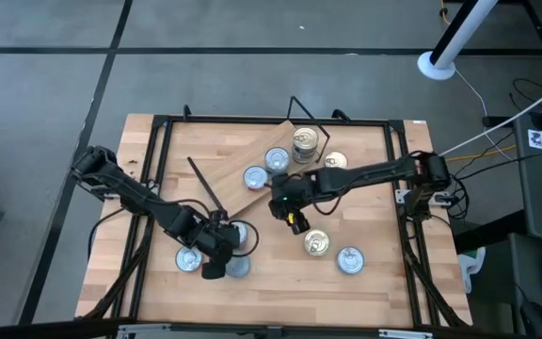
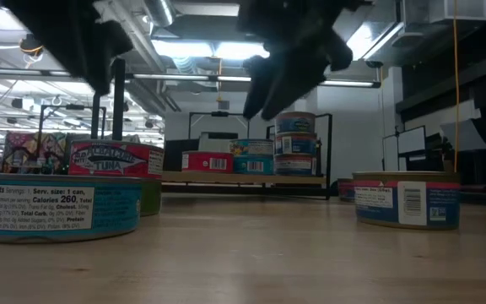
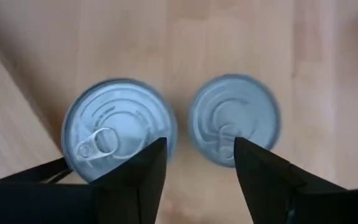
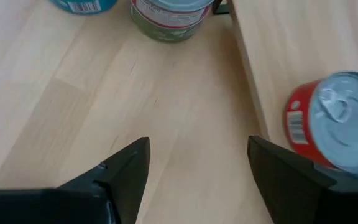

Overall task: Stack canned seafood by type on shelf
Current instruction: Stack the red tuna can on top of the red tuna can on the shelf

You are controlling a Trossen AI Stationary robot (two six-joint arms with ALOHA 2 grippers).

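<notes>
The left end effector (image 3: 196,163) points down at a tilt, fingers apart, over 2 silvery tins (image 3: 118,135) at lower left; the right end effector (image 4: 197,167) hovers mid-frame, open and empty.

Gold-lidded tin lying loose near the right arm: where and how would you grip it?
Grip the gold-lidded tin across its round side wall, coming straight down from above. It lies flat, lid up, with bare table around it; the silver tin stands apart, so open fingers should fit either side.

Small flat round silver- and gold-lidded seafood tins (image 1: 349,260) sit upright around centre; light wood plank shelf (image 1: 252,155) lies angled upper-centre, bearing a stack.
</notes>
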